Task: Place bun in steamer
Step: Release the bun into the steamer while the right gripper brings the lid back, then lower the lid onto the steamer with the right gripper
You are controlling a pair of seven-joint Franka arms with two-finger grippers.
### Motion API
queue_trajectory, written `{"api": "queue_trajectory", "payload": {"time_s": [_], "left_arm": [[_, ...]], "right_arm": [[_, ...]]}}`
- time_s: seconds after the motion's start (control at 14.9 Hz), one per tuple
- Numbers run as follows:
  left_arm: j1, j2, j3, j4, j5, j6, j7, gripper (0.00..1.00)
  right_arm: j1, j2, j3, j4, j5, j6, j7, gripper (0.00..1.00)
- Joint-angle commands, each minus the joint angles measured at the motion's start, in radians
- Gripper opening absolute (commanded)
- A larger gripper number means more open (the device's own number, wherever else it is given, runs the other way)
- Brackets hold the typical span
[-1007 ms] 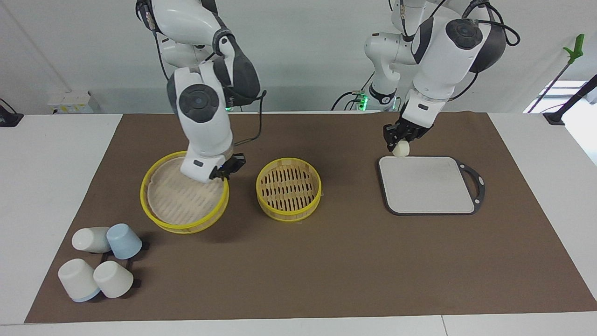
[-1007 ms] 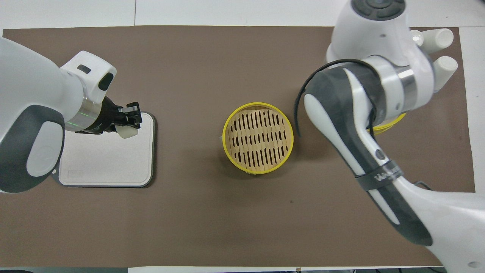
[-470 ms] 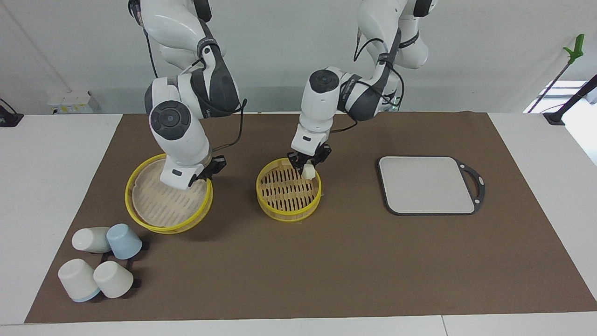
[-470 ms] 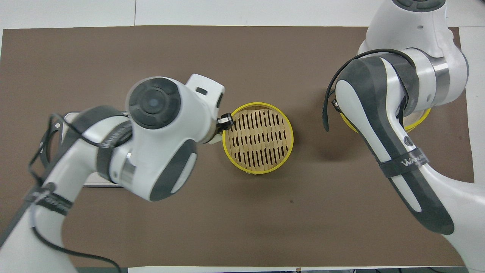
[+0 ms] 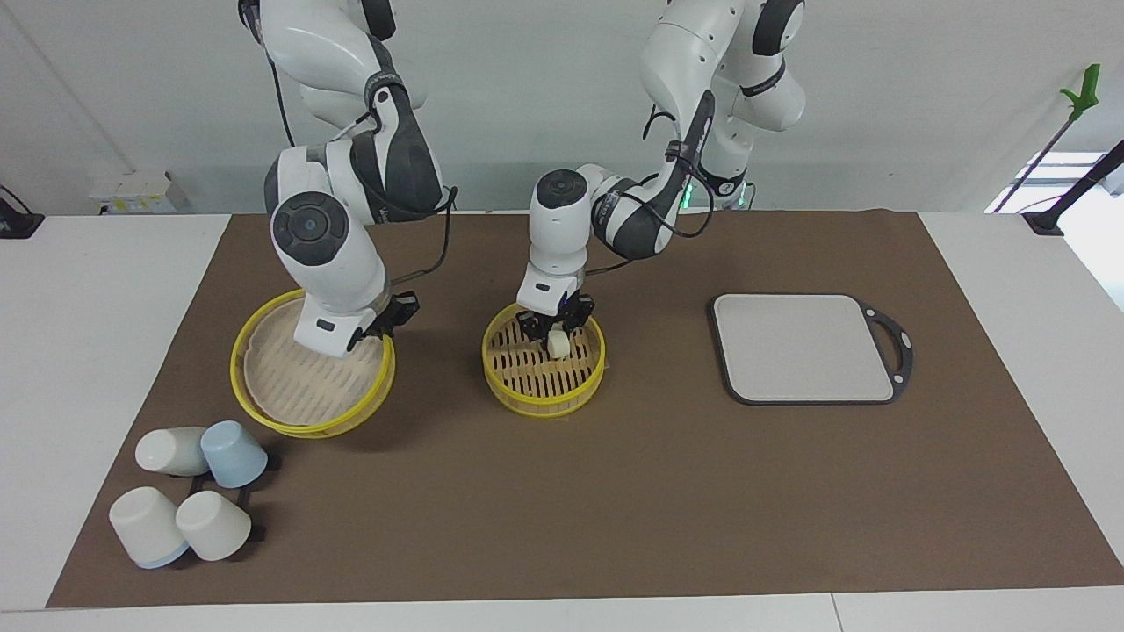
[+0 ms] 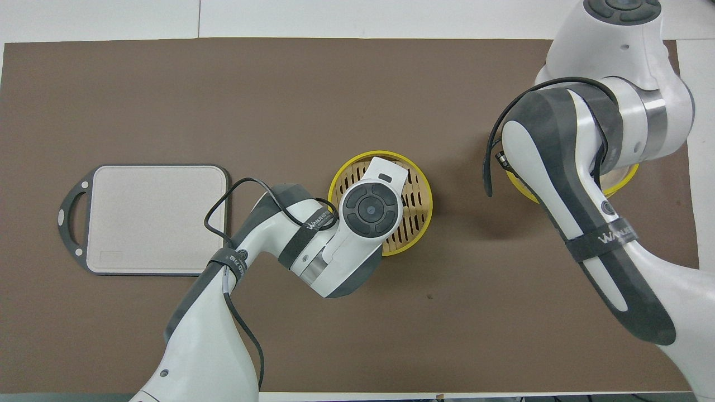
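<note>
The steamer's lower basket [image 5: 527,376], yellow-rimmed with a slatted floor, stands at the middle of the mat; it also shows in the overhead view [image 6: 418,188]. My left gripper [image 5: 557,332] is down inside it, opening to release the small cream bun [image 5: 558,343] onto the slats. In the overhead view the left arm hides the bun. My right gripper [image 5: 389,318] is shut on the rim of the steamer's yellow-rimmed lid [image 5: 303,382] and holds it tilted, high above the mat toward the right arm's end. A sliver of the lid's rim shows in the overhead view [image 6: 624,180].
A grey board [image 5: 803,347] with a dark handle lies toward the left arm's end and shows in the overhead view [image 6: 156,218]. Several white and pale-blue cups [image 5: 189,491] lie farther from the robots than the lid.
My left gripper carried the bun from over the board to the basket and lowered it inside. My right gripper moved the lid farther from the basket, toward the cups.
</note>
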Motion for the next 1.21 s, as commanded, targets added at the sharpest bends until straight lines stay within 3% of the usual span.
{"api": "queue_trajectory", "payload": {"time_s": [0.0, 0.13, 0.34, 0.47, 0.6, 0.81, 0.94, 1.14], "left_arm": [[-0.002, -0.031, 0.013, -0.02, 0.026, 0.0, -0.029, 1.0], [0.024, -0.081, 0.019, -0.016, 0.026, -0.064, -0.02, 1.0], [0.142, -0.22, 0.016, -0.013, 0.023, -0.249, 0.059, 1.0], [0.261, -0.3, 0.015, -0.005, 0.009, -0.384, 0.237, 1.0], [0.409, -0.371, 0.016, 0.003, -0.016, -0.501, 0.491, 1.0], [0.59, -0.42, 0.021, 0.022, -0.016, -0.615, 0.841, 1.0], [0.657, -0.451, 0.024, 0.023, -0.016, -0.651, 0.981, 1.0], [0.693, -0.474, 0.025, 0.024, -0.016, -0.681, 1.04, 1.0]], "right_arm": [[-0.013, -0.036, 0.014, -0.039, -0.012, 0.022, -0.011, 0.0], [-0.012, -0.036, 0.013, -0.039, -0.012, 0.022, -0.008, 0.0], [0.013, -0.033, 0.031, -0.03, 0.03, 0.076, 0.047, 0.0], [0.095, -0.031, 0.037, -0.033, 0.132, 0.212, 0.172, 0.0], [0.254, -0.014, 0.033, -0.018, 0.139, 0.284, 0.345, 0.0], [0.433, 0.068, 0.025, -0.011, 0.119, 0.442, 0.635, 0.0], [0.448, 0.073, 0.025, -0.037, 0.094, 0.472, 0.662, 0.0], [0.45, 0.062, 0.025, -0.079, 0.091, 0.466, 0.662, 0.0]]}}
